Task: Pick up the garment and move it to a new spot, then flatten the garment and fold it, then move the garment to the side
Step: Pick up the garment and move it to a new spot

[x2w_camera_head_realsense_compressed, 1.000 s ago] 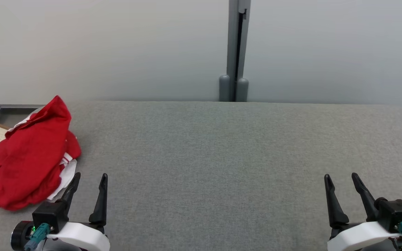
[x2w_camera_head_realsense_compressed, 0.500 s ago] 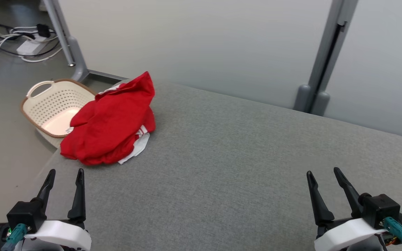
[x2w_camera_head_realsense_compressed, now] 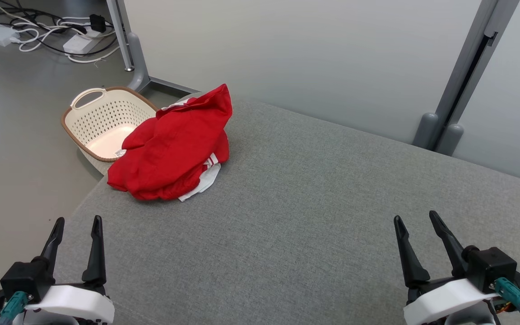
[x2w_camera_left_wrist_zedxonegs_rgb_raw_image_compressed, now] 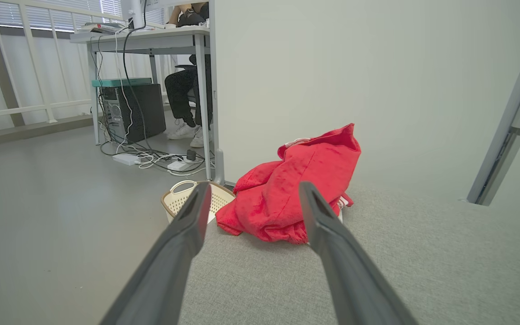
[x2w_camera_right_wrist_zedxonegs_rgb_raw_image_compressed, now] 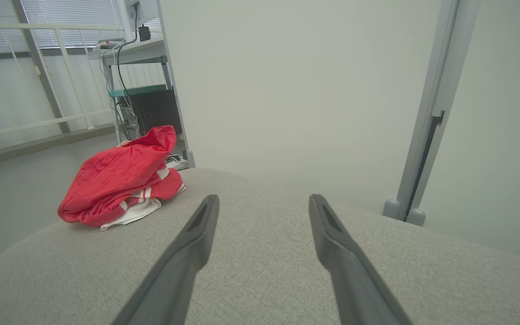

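Currently red garment [x2w_camera_head_realsense_compressed: 172, 153] lying crumpled at far-left corner of counter [x2w_camera_head_realsense_compressed: 287, 216], beside basket [x2w_camera_head_realsense_compressed: 89, 118]. Left gripper [x2w_camera_head_realsense_compressed: 78, 220], right gripper [x2w_camera_head_realsense_compressed: 415, 216] hovering near, jaws apart, holding nothing. Risk: shallow pinch nudging cloth over edge into basket.

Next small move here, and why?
Probably extend the left gripper toward the crumpled red-and-white cloth garment: it lies bunched, untouched, near the grey fabric table's left edge, on that arm's side; the right gripper is farther off. Both are open and empty.

Parted left claw [x2w_camera_left_wrist_zedxonegs_rgb_raw_image_compressed: 251, 189], crumpled red garment [x2w_camera_left_wrist_zedxonegs_rgb_raw_image_compressed: 296, 187] ahead, basket [x2w_camera_left_wrist_zedxonegs_rgb_raw_image_compressed: 176, 203] beside
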Available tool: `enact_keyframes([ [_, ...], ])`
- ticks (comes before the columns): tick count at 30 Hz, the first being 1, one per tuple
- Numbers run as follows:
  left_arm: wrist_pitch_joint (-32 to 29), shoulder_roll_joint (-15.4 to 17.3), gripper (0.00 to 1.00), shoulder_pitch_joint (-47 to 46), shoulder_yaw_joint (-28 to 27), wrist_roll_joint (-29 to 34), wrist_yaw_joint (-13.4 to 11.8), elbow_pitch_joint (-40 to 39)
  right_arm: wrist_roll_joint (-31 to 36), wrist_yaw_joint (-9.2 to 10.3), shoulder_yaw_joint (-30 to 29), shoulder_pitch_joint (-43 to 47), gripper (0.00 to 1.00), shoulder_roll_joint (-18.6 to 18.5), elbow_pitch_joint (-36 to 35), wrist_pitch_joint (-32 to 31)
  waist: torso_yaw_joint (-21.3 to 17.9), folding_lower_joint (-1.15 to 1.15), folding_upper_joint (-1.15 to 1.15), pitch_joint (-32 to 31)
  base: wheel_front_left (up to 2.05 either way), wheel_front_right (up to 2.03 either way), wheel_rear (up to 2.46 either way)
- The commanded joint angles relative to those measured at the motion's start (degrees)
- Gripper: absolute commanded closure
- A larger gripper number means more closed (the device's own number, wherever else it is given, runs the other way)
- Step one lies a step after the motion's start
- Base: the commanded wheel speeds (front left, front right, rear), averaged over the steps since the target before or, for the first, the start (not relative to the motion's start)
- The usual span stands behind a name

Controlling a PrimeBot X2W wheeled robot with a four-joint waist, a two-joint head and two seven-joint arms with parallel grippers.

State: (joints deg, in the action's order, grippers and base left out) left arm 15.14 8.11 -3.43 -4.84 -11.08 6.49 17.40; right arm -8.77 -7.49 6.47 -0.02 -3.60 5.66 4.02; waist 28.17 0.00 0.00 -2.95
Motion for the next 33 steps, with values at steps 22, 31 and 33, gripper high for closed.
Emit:
enact_keyframes([
  [22, -1.2, 1.0, 0.0, -27.7, 3.2, -4.0, 1.0, 26.6, 3.2, 0.0, -0.2, -7.3, 0.0, -4.1, -10.1, -7.2, -7.1, 0.0, 0.0, 20.5, 0.0, 0.0, 0.0],
  [31, -3.2, 5.6, 0.0, -39.5, 4.9, -9.0, 1.0, 45.0, 3.7, 0.0, 0.2, -10.3, 0.0, -4.3, -11.2, -7.0, -10.1, 0.0, 0.0, 26.5, 0.0, 0.0, 0.0],
  [33, -3.8, 6.1, 0.0, -40.9, 5.3, -10.3, 1.0, 47.1, 3.7, 0.0, 0.0, -10.6, 0.0, -4.2, -10.9, -6.9, -10.2, 0.0, 0.0, 26.8, 0.0, 0.0, 0.0],
])
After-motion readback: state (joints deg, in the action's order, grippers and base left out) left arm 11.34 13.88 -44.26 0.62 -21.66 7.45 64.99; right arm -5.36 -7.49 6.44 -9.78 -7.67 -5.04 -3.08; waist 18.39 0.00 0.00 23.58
